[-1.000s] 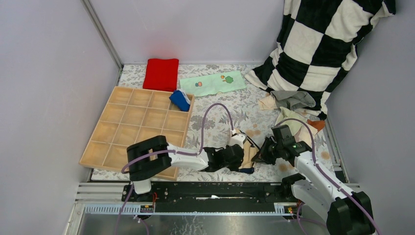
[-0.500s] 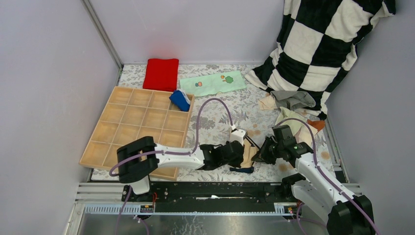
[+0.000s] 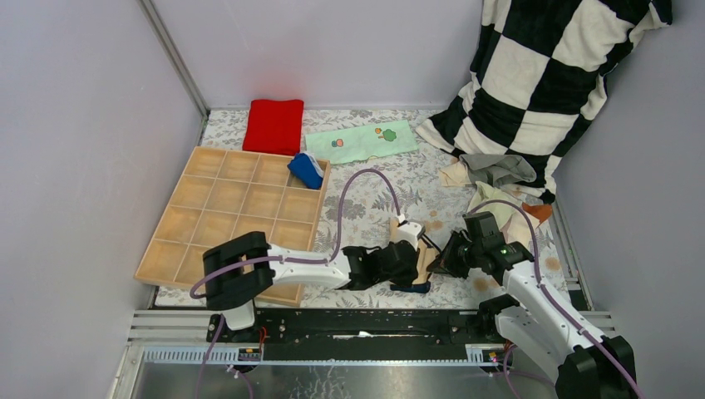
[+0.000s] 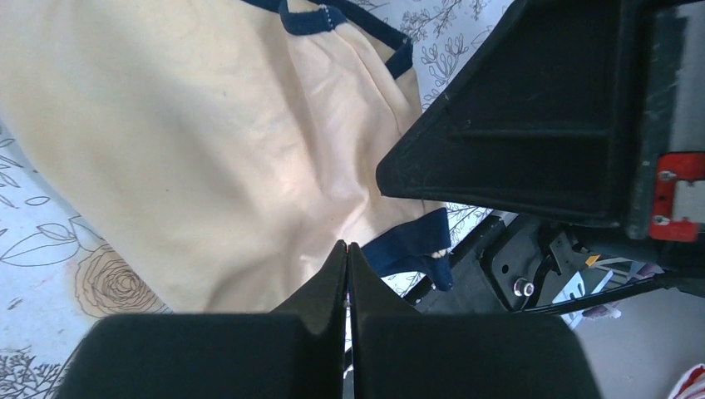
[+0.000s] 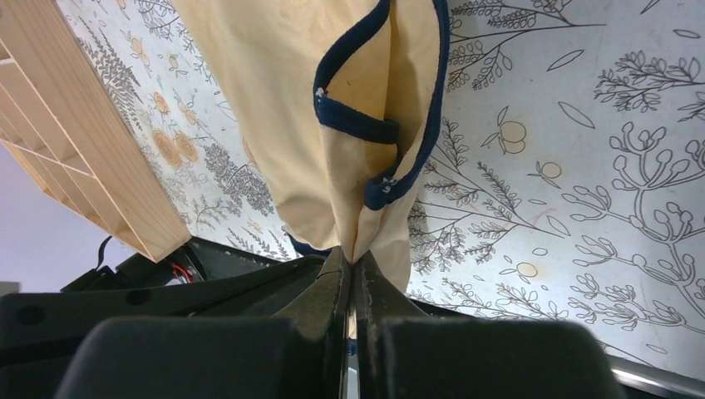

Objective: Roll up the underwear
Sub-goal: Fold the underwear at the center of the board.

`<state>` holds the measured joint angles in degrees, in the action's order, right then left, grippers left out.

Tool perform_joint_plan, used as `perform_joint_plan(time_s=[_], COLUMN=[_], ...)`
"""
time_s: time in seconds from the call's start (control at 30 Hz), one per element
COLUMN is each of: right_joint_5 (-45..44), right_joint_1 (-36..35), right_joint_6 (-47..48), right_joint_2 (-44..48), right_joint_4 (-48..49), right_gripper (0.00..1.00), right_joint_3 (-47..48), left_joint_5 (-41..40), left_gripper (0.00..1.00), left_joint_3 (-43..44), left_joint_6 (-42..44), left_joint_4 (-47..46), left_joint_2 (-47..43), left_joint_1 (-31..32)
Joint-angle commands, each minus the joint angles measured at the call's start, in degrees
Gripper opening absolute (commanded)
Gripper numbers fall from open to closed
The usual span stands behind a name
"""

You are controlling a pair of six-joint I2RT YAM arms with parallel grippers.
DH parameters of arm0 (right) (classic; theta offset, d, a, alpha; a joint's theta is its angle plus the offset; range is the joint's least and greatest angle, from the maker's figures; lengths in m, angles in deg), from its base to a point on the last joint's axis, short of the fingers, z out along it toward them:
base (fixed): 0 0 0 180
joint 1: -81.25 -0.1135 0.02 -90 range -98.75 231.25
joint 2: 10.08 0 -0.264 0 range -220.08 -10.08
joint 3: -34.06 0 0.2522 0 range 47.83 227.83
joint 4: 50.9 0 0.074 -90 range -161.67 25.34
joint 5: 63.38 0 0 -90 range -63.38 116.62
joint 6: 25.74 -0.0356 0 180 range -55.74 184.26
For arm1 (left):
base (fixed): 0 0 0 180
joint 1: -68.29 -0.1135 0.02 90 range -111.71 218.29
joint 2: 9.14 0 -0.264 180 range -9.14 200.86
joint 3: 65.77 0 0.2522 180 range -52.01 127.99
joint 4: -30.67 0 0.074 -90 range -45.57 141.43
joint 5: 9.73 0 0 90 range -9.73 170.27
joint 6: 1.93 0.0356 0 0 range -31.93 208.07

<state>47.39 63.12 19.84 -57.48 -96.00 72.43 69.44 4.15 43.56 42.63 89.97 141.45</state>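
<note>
A tan underwear [image 3: 425, 259] with dark blue trim hangs bunched between my two grippers near the table's front edge. My left gripper [image 3: 412, 266] is shut, its tips [image 4: 347, 245] pinching the lower edge of the tan cloth [image 4: 208, 141]. My right gripper [image 3: 441, 260] faces it from the right and is shut on a fold of the same underwear [image 5: 283, 100], the cloth drawn into its tips [image 5: 353, 258]. A rolled blue striped underwear [image 3: 306, 170] sits in a far-right cell of the wooden tray [image 3: 224, 208]. More underwear [image 3: 497, 179] lies heaped at the right.
A red folded cloth [image 3: 274, 125] and a mint printed cloth [image 3: 362, 141] lie at the back. A black-and-white checkered blanket [image 3: 540, 75] leans in the back right corner. The tray's corner [image 5: 100, 141] is close to the left of the held cloth.
The left gripper has shifted right toward the right gripper, and the tan underwear between them has gathered and risen from lying flatter. The right arm has barely moved.
</note>
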Motion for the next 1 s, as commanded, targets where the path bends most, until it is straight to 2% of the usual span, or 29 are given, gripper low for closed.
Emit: perform_joint_plan(time_s=[0.0,0.53,0.9,0.93,0.97], right_joint_5=[2.97,6.44,3.05,2.71,2.37], right_joint_1=[-0.33,-0.33,-0.33,-0.32,-0.33], right_joint_6=[-1.10,-2.33,-1.54,-1.61,-1.77], right_joint_2=[0.73,1.43,1.36,1.34,1.33], right_joint_4=[0.38,2.02,0.85,0.72,0.60], right_gripper=[0.00,0.00,0.00,0.00,0.00], right_joint_3=[2.86,2.90,1.91,1.88,1.85], left_joint_5=[1.30,1.84,-1.76,-2.60,-3.57], left_gripper=[0.00,0.00,0.00,0.01,0.06], left_joint_3=[-0.34,0.62,-0.29,-0.57,-1.10], left_joint_6=[-0.58,-1.27,-1.19,-1.15,-0.92], left_joint_4=[-3.87,-5.67,-2.77,-2.36,-2.34], left_joint_2=[2.41,7.53,0.89,-0.17,-1.40], left_joint_1=[0.40,0.40,0.40,0.39,0.58])
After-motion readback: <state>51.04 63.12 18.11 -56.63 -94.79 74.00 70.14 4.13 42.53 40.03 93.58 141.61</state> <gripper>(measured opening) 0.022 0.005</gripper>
